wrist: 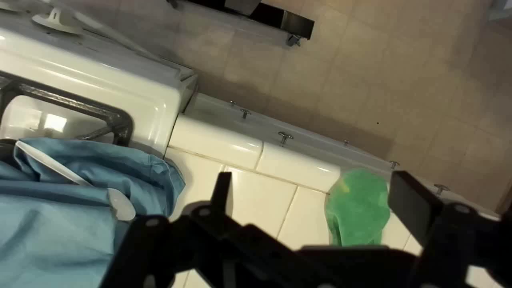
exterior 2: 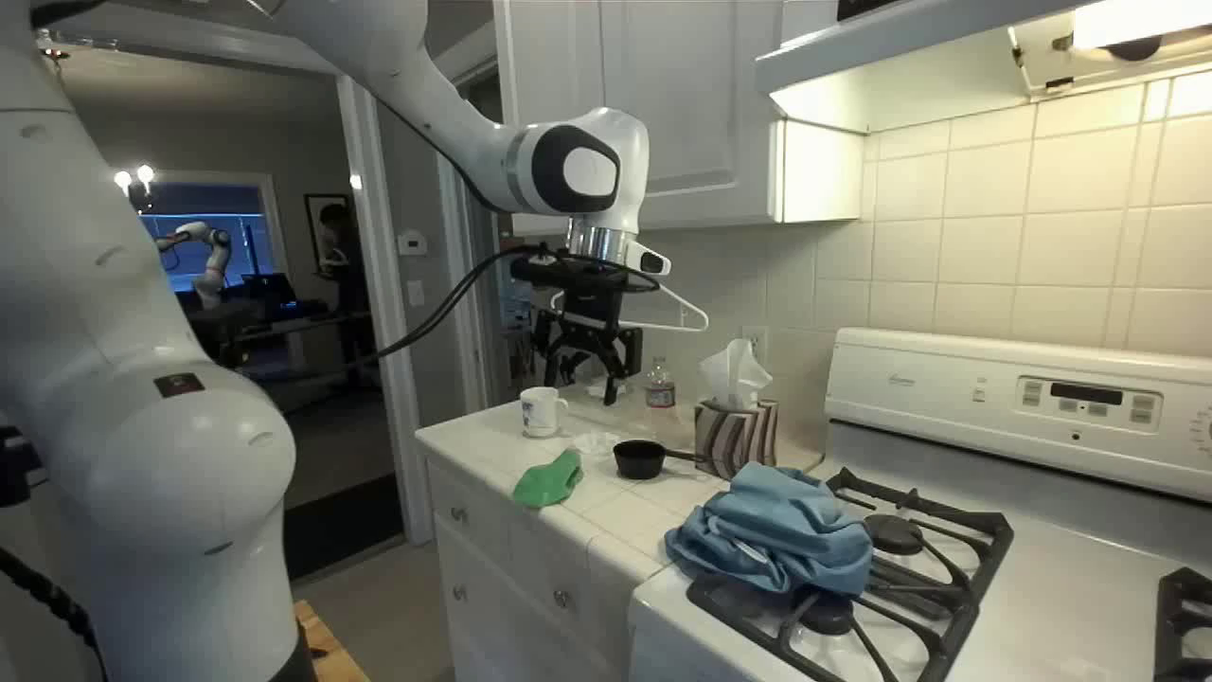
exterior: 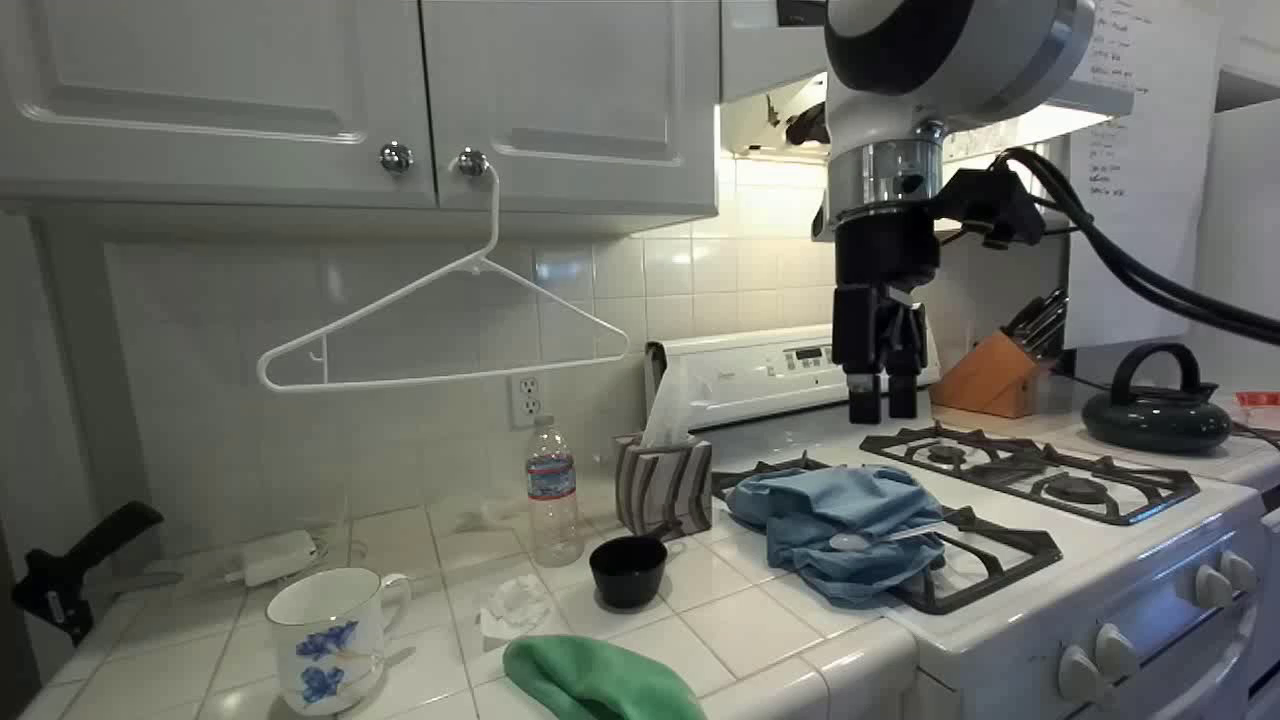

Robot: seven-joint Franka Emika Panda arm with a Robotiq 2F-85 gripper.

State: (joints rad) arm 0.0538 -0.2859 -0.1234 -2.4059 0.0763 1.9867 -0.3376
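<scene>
One spoon [wrist: 122, 205], probably two cloths [wrist: 52, 240]

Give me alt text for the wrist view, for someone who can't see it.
An open, empty gripper hangs over a white tiled counter. Below it at right lies a green cloth; at left, a crumpled blue cloth with a white spoon spans counter and stove.

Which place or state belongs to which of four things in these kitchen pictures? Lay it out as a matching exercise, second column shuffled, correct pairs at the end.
Things:
1. claw
2. white plastic hanger
3. white spoon
4. green cloth

Places and states:
A. hooked on a cabinet knob
B. at the front edge of the tiled counter
C. open, holding nothing
D. lying on the bunched blue cloth

Pairs: 1-C, 2-A, 3-D, 4-B
</scene>
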